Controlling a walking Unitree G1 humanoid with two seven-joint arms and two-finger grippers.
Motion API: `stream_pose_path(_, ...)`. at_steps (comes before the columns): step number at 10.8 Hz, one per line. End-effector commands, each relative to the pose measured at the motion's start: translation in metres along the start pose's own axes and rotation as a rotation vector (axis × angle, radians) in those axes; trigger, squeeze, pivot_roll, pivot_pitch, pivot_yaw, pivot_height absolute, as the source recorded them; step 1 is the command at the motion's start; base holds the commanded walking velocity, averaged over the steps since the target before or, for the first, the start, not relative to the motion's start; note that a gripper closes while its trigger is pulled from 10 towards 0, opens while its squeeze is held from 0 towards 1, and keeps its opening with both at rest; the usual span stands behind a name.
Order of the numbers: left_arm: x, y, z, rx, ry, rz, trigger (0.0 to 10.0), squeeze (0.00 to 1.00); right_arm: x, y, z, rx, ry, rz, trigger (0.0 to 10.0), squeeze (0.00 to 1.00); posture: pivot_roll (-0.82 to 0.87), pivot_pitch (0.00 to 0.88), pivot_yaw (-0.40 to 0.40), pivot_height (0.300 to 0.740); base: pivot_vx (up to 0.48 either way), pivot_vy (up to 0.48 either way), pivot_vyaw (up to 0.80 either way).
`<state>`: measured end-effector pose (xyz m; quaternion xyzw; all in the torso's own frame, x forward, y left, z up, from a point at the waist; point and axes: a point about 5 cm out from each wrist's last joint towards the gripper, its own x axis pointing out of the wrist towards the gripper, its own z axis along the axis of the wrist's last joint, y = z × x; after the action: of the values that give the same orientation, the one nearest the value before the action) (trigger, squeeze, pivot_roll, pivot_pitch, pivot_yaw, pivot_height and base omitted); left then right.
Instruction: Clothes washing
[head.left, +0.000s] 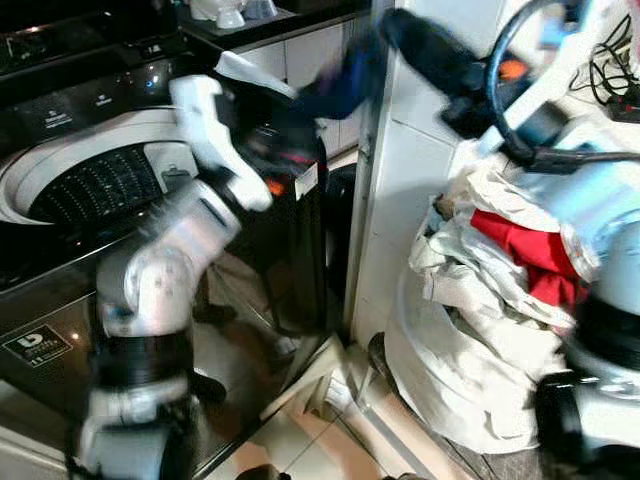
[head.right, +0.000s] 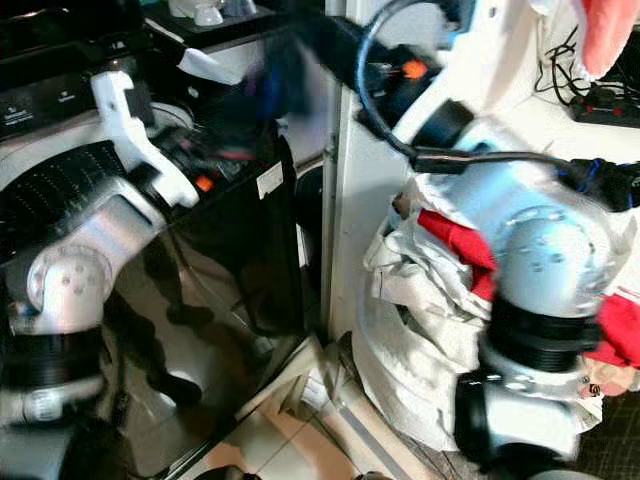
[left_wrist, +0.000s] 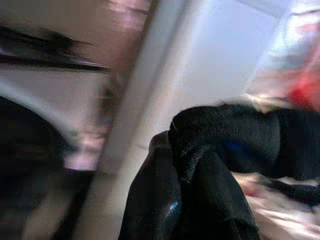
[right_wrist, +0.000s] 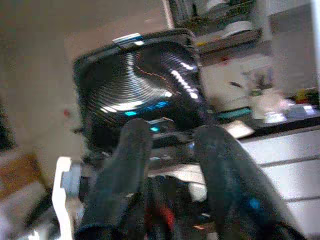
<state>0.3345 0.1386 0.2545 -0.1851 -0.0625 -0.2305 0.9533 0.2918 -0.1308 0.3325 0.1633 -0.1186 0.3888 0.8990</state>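
So nearest to the robot, down at 4 o'clock, there's a crumpled white cloth sack of laundry (head.left: 470, 370) slumped on the floor with a bright red garment (head.left: 530, 255) poking out the top. Further out at 10 o'clock sits the black top-loading washing machine (head.left: 60, 330), lid up, its perforated drum (head.left: 105, 185) open. Over its right edge the left gripper (head.left: 290, 150) is clamped on a dark blue-black bundle of fabric (left_wrist: 210, 165). It looks thick, knit and floppy. The right gripper (right_wrist: 170, 180) reaches toward 12 o'clock, fingers narrowly parted, nothing between them. I'd swing left until the bundle is fully over the drum before letting go, so nothing drapes on the rim.
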Motion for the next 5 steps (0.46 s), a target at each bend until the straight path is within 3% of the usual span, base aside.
stream_pose_path(1,0.005,0.025,0.012,0.148,-0.031,0.2,0.0,0.0,-0.003,-0.003,-0.002,-0.061,0.04,-0.006,10.0,0.0,-0.06,0.0,0.067,0.74,0.0,0.0,0.0)
stream_pose_path(2,0.007,0.058,0.025,0.341,-0.019,0.41,0.0,0.0,-0.006,0.0,-0.006,-0.1,0.083,0.013,10.0,0.0,-0.05,0.0,0.063,0.74,0.0,0.0,0.0)
stream_pose_path(3,0.009,0.074,0.03,0.414,0.008,0.512,0.0,0.0,-0.005,0.003,-0.011,-0.1,0.1,0.019,10.0,0.0,-0.05,0.0,0.064,0.74,0.0,0.0,0.0)
stream_pose_path(4,0.012,0.096,0.044,0.624,0.027,0.659,0.0,0.0,-0.002,0.009,-0.027,-0.114,0.148,0.028,10.0,0.0,-0.05,0.0,0.072,0.74,0.0,0.0,0.0)
stream_pose_path(5,0.01,0.102,0.05,0.68,0.016,0.721,0.5,0.0,-0.001,0.01,-0.032,-0.12,0.164,0.026,10.0,0.0,-0.06,0.0,0.075,0.74,0.0,0.0,0.0)
